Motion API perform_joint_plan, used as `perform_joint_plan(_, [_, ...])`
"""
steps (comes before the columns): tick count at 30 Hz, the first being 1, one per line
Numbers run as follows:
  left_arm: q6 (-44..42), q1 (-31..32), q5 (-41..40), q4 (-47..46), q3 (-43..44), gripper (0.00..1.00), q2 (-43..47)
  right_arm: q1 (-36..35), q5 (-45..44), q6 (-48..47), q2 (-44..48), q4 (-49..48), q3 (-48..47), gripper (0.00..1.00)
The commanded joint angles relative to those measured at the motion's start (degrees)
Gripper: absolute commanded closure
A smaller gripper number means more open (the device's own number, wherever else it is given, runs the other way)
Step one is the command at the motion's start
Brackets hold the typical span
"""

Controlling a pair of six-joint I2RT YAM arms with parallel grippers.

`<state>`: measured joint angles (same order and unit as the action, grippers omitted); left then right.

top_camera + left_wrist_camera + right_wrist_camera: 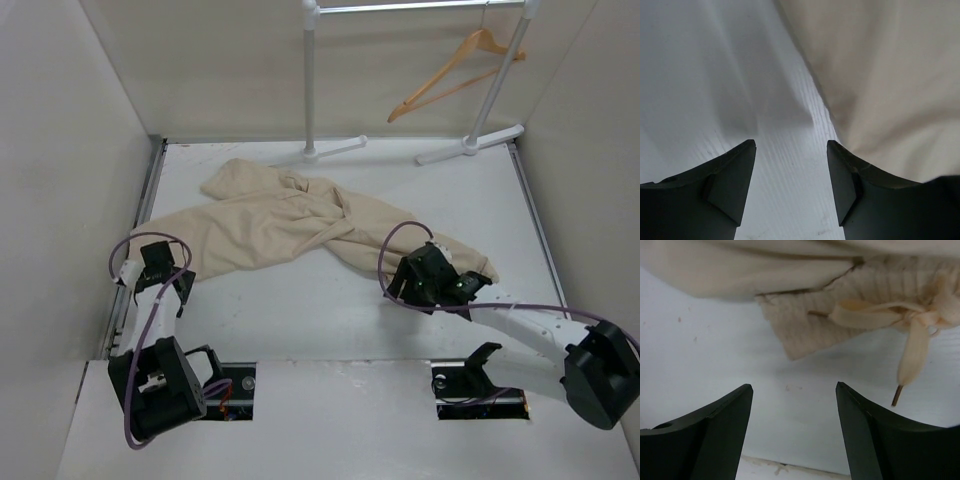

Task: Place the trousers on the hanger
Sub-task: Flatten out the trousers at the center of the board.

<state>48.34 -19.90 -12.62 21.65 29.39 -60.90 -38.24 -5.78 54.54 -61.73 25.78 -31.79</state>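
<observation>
the beige cotton cargo trousers (290,225) lie crumpled on the white table (330,310), well apart from the tan wooden hanger (455,70) on the white metal rack (310,80), left gripper (790,147) and right gripper (793,387) both gaping empty, cloth looks light and floppy so I'd pinch the ribbed drawstring waistband (840,315)

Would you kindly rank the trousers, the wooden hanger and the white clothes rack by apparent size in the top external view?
1. trousers, clearly the largest.
2. white clothes rack, though cut off at the top edge.
3. hanger, smallest, though nearer the camera than the trousers.
</observation>
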Motion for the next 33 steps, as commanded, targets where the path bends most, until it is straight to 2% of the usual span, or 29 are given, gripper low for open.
perform_joint_plan(1, [2.55, -3.16, 0.85, -4.49, -2.40, 0.43, -2.36, 3.38, -1.78, 2.41, -2.24, -7.40, 1.55, 0.27])
perform_joint_plan(4, [2.73, -5.54, 1.02, -8.98, -2.67, 0.43, -6.76, 6.20, -1.51, 1.89, -4.97, -10.04, 1.03, 0.29])
perform_joint_plan(7, [2.73, -6.25, 0.94, -12.41, -1.01, 0.51, -11.33, 7.25, -3.09, 1.36, -7.69, -10.58, -0.37, 0.41])
perform_joint_plan(8, [2.73, -6.16, 0.50, -13.55, -0.39, 0.56, -12.65, 7.95, -3.79, 1.35, -8.39, -10.75, -0.73, 0.51])
perform_joint_plan(10, [2.73, -6.07, 0.23, -15.93, 1.10, 0.73, -14.67, 8.58, -4.24, 1.36, -9.63, -11.27, -1.69, 0.70])
perform_joint_plan(12, [2.90, -5.72, 0.14, -15.59, 3.38, 0.88, -14.34, 8.58, -5.29, 1.09, -9.90, -10.49, -3.01, 0.83])
perform_joint_plan(13, [2.90, -5.72, 0.14, -14.19, 4.88, 0.92, -12.59, 8.58, -5.82, 0.57, -9.03, -9.62, -3.45, 0.87])
perform_joint_plan(20, [-0.34, -4.67, -7.15, 1.00, 17.00, 0.98, 2.96, 11.03, -9.77, -2.86, 5.11, -1.62, -2.58, 0.91])
perform_joint_plan(26, [-1.75, -4.23, -6.89, 16.03, 23.68, 0.98, 14.30, 16.13, -7.59, -6.02, 18.65, 7.25, -2.74, 0.93])
perform_joint_plan(28, [-3.06, -4.05, -8.81, 22.00, 29.99, 0.97, 17.30, 17.80, -6.96, -6.55, 23.04, 11.99, -4.32, 0.94])
perform_joint_plan(31, [-8.50, 0.68, -16.79, 29.84, 41.68, 0.97, 18.19, 20.43, -7.05, -8.92, 28.59, 16.84, -6.26, 0.94])
perform_joint_plan(33, [-10.45, 2.71, -19.01, 31.87, 44.52, 0.95, 18.37, 23.15, -6.18, -10.85, 30.70, 18.16, -6.71, 0.94])
